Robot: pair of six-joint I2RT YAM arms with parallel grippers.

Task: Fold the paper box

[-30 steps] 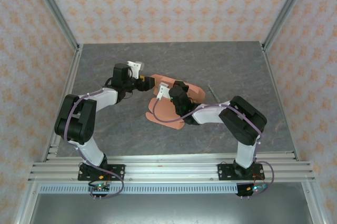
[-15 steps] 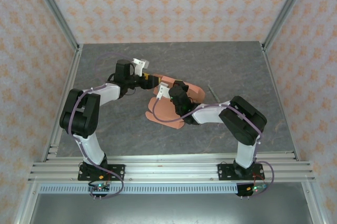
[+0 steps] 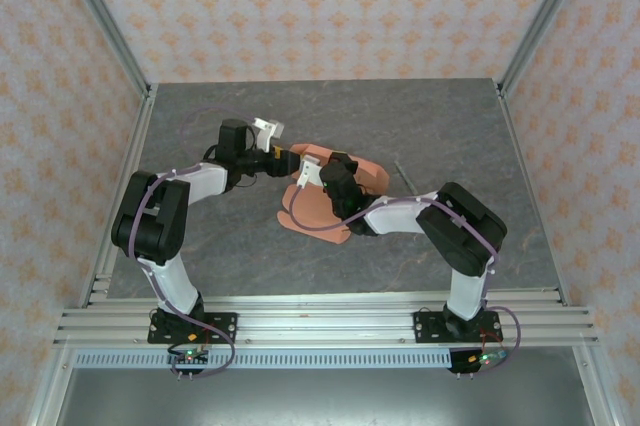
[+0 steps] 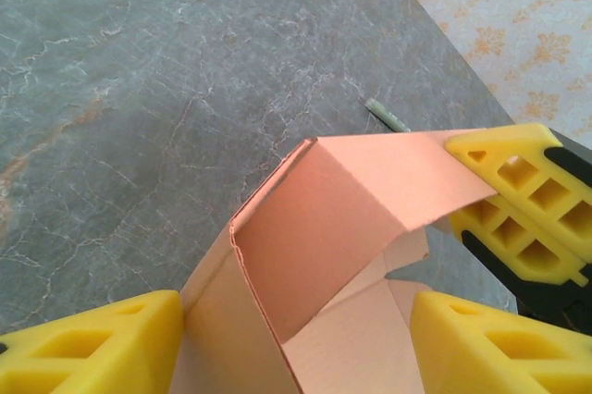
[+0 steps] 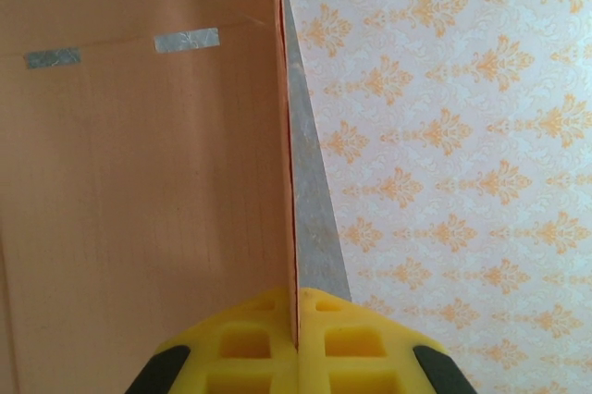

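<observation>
Sitting near the middle of the grey table (image 3: 450, 126), the paper box (image 3: 318, 208) is a thin piece of salmon-orange card, partly flat and partly bent up. Both arms reach in to it, one from each side, and their tips are close together at its far end.

The right gripper (image 5: 296, 325) is pinched tight on the card. In the right wrist view its two yellow fingers press together with the thin edge of one flap caught between them. That flap stands straight up from the fingers. Two small pale strips (image 5: 186, 40) show near the top of the card (I cannot tell if they are tape or little cuts). Beside the flap you can see a thin bit of table and the wall (image 5: 444, 135) with its orange flower shapes.

The left gripper (image 4: 296, 343) is spread wide. In the left wrist view its yellow fingers sit at the two bottom corners, and the card comes up between them. One finger touches the card's edge; I cannot tell if the other does. The card makes a sharp fold there, like a little tent, and the right gripper's fingers hold the flap's far corner. A small thin greenish stick (image 4: 387, 115) lies on the table just past the box, apart from it.
</observation>
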